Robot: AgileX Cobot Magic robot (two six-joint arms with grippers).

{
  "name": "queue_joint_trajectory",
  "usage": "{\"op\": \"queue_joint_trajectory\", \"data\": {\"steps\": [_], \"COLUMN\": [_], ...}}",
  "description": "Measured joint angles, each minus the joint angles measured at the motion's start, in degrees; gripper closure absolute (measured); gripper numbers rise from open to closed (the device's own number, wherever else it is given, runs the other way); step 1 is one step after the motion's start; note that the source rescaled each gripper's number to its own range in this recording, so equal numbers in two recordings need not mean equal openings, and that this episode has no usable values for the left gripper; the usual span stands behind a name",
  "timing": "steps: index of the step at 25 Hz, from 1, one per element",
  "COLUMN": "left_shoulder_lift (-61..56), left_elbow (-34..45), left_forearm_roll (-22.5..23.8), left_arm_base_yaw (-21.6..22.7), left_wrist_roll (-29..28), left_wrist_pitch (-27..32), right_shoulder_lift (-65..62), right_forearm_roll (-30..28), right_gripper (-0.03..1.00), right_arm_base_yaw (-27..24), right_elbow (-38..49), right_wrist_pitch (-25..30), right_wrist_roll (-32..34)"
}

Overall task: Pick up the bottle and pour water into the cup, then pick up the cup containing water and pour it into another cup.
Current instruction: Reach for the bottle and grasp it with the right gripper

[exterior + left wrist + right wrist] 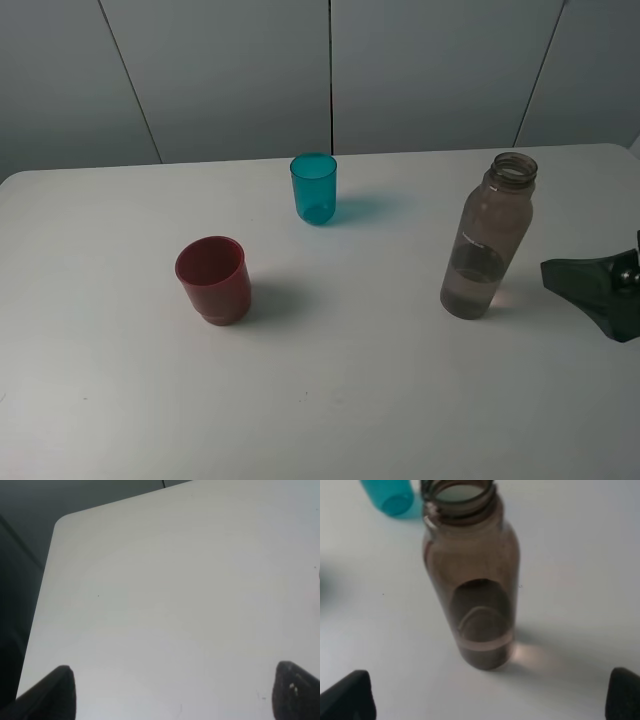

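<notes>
The tall smoky grey-brown bottle [489,238] stands upright and uncapped at the right of the white table, with water in its lower part. It fills the right wrist view [472,577]. My right gripper [600,290] is open at the right edge, just right of the bottle and not touching it; its fingertips [347,695] show wide apart on either side of the bottle. The teal translucent cup [314,187] stands upright at the back middle, also in the right wrist view [387,495]. The dark red cup [212,279] stands upright at the front left. My left gripper [175,695] is open over bare table.
The white table [330,400] has a rounded far left corner [62,522]. Grey wall panels stand behind the table's back edge.
</notes>
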Motion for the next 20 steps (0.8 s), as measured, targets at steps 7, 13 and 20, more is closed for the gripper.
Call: {"op": "queue_joint_trajectory", "data": {"steps": [7,13,20], "left_shoulder_lift": [0.0,0.0,0.0], "left_elbow": [0.0,0.0,0.0], "left_forearm_roll": [0.0,0.0,0.0], "left_arm_base_yaw": [0.0,0.0,0.0], "left_wrist_roll": [0.0,0.0,0.0], "left_wrist_pitch": [0.0,0.0,0.0], "right_shoulder_lift": [6.65,20.02,31.61], "right_forearm_roll": [0.04,2.83,2.97], "right_gripper": [-0.03,-0.03,-0.03], "right_arm_base_yaw": [1.57,1.57,1.57], "right_elbow": [2.39,2.39,2.39], "right_wrist_pitch": [-6.83,-17.75,-23.01], "right_wrist_roll": [-1.1,-1.24,-1.05]}}
